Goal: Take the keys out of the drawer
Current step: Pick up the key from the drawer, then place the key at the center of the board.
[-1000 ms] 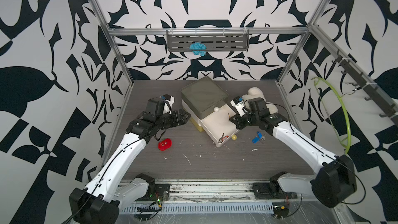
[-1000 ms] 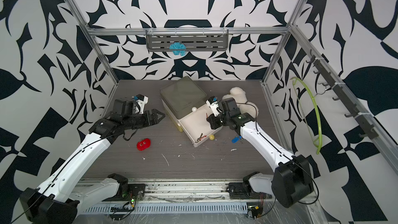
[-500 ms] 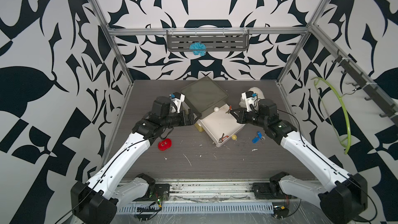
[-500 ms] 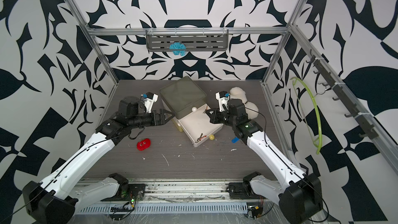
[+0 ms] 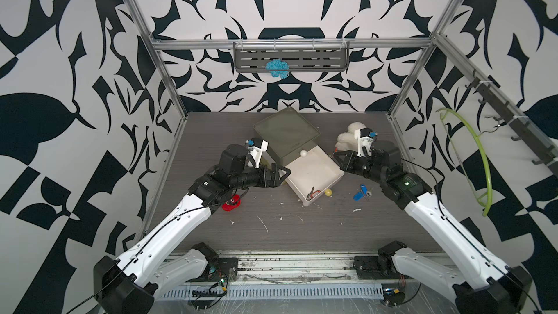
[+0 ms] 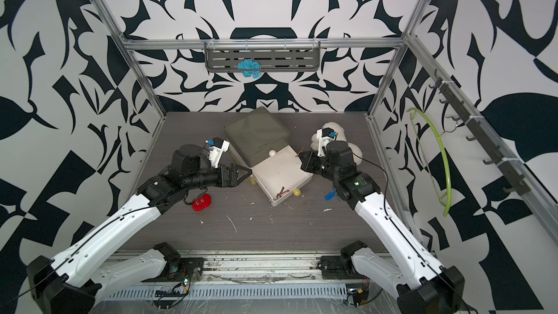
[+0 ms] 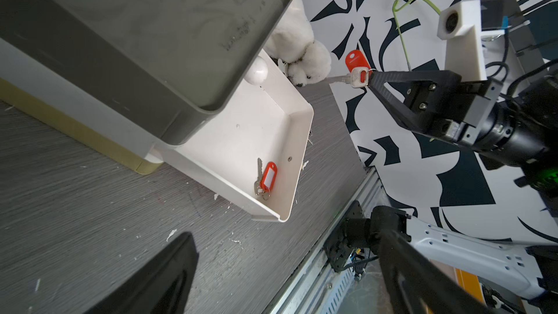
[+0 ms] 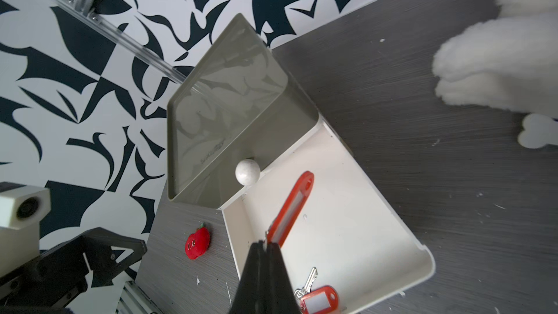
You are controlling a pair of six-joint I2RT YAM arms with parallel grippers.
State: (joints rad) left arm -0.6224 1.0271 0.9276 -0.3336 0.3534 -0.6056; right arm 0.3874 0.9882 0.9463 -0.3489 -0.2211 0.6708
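- The right hand is clenched on the held key, which juts from its fingertips. In a top view the key sits over the 2 o'clock rim of the drawer.
- That key is silver with a red head cover, and its red tag has a pale label window.
- A second key, silver with a red tag, lies inside the drawer at its 6 o'clock corner, well apart from both hands.
- A blue-tagged key lies on the counter at the drawer's 4 o'clock.
- The left hand is released, its jaws spread and grasping nothing, at the drawer's 9 o'clock.
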